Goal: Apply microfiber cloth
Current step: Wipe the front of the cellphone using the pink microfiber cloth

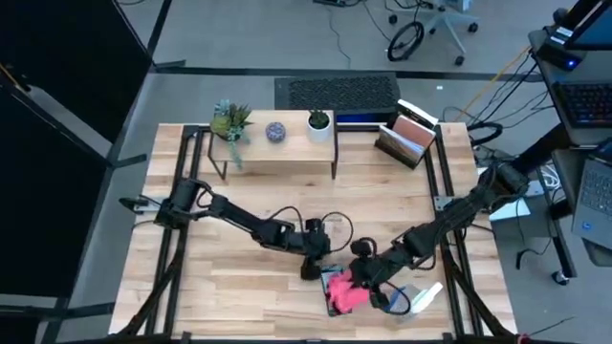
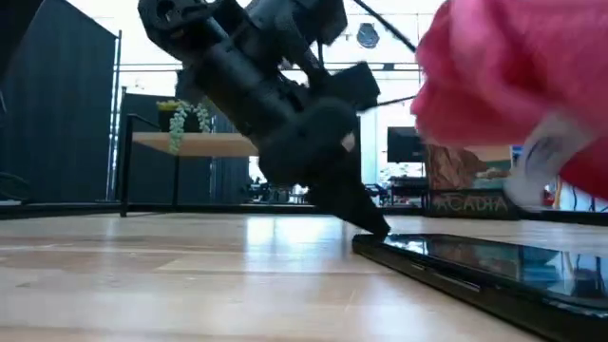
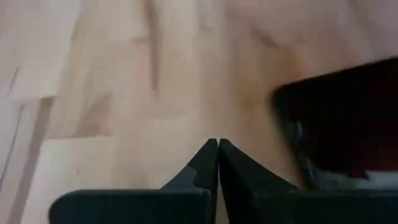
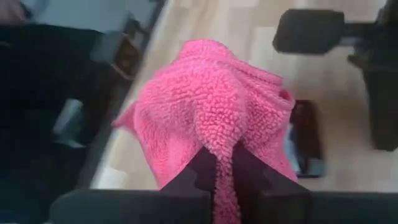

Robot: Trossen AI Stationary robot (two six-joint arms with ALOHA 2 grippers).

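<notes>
The bright pink microfiber cloth hangs bunched from my right gripper, which is shut on it near the table's front edge. In the low view the cloth hangs above the black smartphone, which lies flat on the table. From above, the cloth covers most of the smartphone. My left gripper is shut, its tips down at the table just beside the smartphone's far left end. My left gripper's shut fingertips come down slanting from the table's left, right at the smartphone's end. Whether they touch the smartphone or only the table, I cannot tell. My right gripper pinches a gathered fold of the cloth between its two fingers, several layers thick. The cloth bulges out past the fingertips and hangs clear of the smartphone.
A clear spray bottle lies to the right of the cloth near the front edge. At the far side stand a low wooden shelf with small potted plants and a box holder. Bare wood lies to the left front.
</notes>
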